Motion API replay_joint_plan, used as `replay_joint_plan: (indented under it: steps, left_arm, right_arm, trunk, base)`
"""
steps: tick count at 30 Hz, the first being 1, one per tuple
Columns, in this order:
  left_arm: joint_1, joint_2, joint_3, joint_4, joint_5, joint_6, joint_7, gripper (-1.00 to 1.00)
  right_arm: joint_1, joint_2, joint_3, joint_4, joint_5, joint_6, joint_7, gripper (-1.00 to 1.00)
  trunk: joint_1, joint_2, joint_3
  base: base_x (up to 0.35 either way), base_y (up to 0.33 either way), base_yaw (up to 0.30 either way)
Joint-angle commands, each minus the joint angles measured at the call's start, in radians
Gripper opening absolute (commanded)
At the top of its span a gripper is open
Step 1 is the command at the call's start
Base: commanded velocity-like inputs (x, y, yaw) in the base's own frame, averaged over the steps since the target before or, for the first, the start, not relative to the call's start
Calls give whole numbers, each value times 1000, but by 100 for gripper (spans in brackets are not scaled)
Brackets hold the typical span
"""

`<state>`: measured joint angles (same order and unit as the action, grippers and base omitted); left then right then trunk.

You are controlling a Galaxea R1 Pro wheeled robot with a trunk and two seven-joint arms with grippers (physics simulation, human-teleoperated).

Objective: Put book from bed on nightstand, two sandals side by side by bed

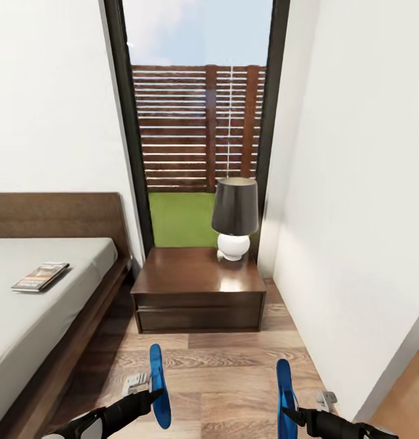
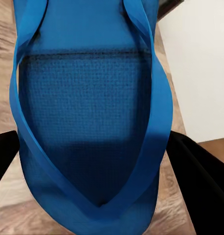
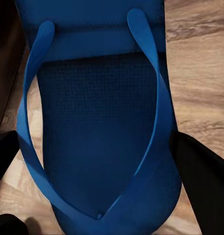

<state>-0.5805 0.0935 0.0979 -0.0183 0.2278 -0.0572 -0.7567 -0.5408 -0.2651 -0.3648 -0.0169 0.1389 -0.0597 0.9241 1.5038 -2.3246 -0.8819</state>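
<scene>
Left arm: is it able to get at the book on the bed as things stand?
Probably not yet. The left gripper is shut on a sandal, and the book lies well ahead on the bed, so the sandal has to go down first.

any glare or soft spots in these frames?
Head view: lamp reflects off the glossy nightstand top; fence slightly smeared. Left wrist view: sandal shadowed near the fingers. Right wrist view: sandal dim, floor grain soft.

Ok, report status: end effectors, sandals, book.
Left end effector holds left sandal; right end effector holds right sandal. Book on bed.
</scene>
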Motion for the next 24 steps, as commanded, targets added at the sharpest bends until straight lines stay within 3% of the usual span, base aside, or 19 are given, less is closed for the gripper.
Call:
replay_joint_plan:
  steps: [1, 17, 24]
  left_arm:
    - [-1, 0, 10, 1, -5, -4, -3, -100]
    - [-1, 0, 10, 1, -5, -4, -3, -100]
    - [-1, 0, 10, 1, -5, -6, -4, -100]
  right_arm:
    - [-1, 0, -9, 0, 10, -6, 2, -100]
    - [-1, 0, -9, 2, 9, -6, 1, -100]
    - [-1, 0, -10, 1, 8, -6, 2, -100]
  trunk:
    - [0, 0, -1]
    - [0, 0, -1]
    - [0, 0, -1]
  base:
    - [314, 0, 0]
    - [314, 0, 0]
    - [56, 0, 200]
